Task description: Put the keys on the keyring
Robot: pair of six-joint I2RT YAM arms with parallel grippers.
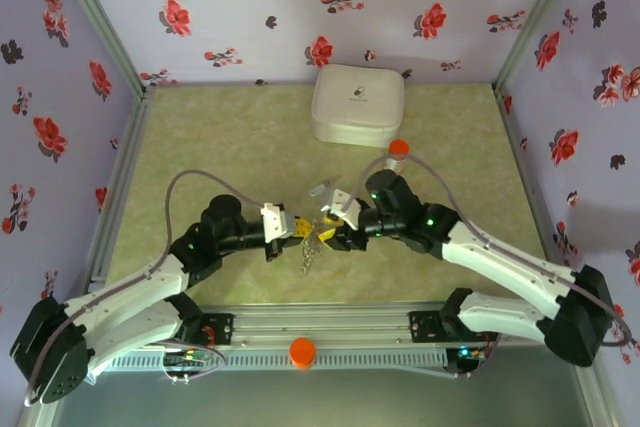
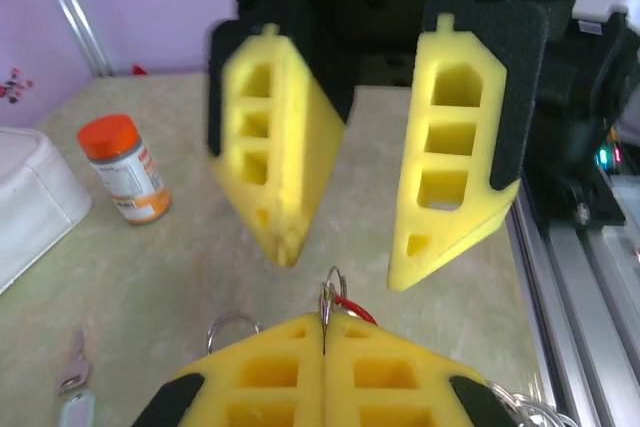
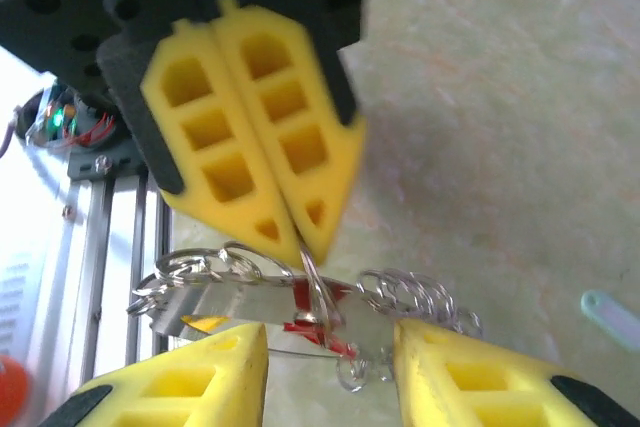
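My left jaws were clamped shut on the thin wire loop of the red key (image 3: 318,321), the rest of the keys (image 3: 230,303) hanging over the tabletop (image 3: 500,97); my right jaws stood apart just opposite, holding nothing.

We see purple walls (image 1: 250,47) with red and black flowers (image 1: 176,15) on them. The table (image 1: 200,137) is pale green with cloudy yellow marks. The box (image 1: 357,105) is white. The bottle (image 2: 130,187) has an orange cap (image 2: 108,135). The fingers (image 2: 448,167) are yellow and black. The key (image 3: 318,325) is red, its ring (image 2: 334,270) shiny silver.
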